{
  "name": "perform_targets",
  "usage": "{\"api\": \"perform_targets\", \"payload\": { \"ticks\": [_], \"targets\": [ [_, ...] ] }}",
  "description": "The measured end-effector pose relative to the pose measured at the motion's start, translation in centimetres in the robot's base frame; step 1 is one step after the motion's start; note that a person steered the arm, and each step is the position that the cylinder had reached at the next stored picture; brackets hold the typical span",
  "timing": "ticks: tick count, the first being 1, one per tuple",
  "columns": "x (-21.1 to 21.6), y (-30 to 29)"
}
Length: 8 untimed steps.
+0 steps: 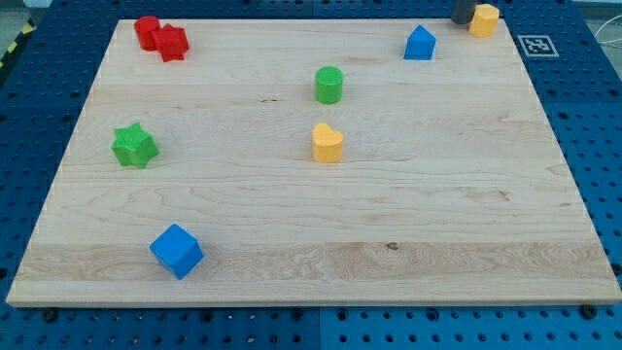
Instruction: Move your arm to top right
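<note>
My tip (461,21) at table (292,233) 1 o'clock corner, touching yellow block (484,18) at its 9; goal looks met. No jaws on rig.

A pale wooden board (408,209) lies on a blue perforated bench (39,107). On the board, two red blocks (161,37) touch each other at the view's top left (their shapes are hard to tell). A green star (134,145) sits near the left edge, a blue cube (176,251) toward the bottom left. A green cylinder (329,85) and a yellow heart (328,142) stand near the middle, the heart just below. At the top right are a blue house-shaped block (420,43) and a yellow block (484,18).
</note>
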State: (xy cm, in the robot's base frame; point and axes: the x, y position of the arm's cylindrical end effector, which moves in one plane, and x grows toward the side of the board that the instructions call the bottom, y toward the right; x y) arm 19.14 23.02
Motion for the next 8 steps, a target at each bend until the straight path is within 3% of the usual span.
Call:
{"api": "perform_targets", "payload": {
  "ticks": [4,6,8],
  "targets": [
    [1.0,-2.6],
    [6.8,-2.0],
    [9.8,3.5]
  ]
}}
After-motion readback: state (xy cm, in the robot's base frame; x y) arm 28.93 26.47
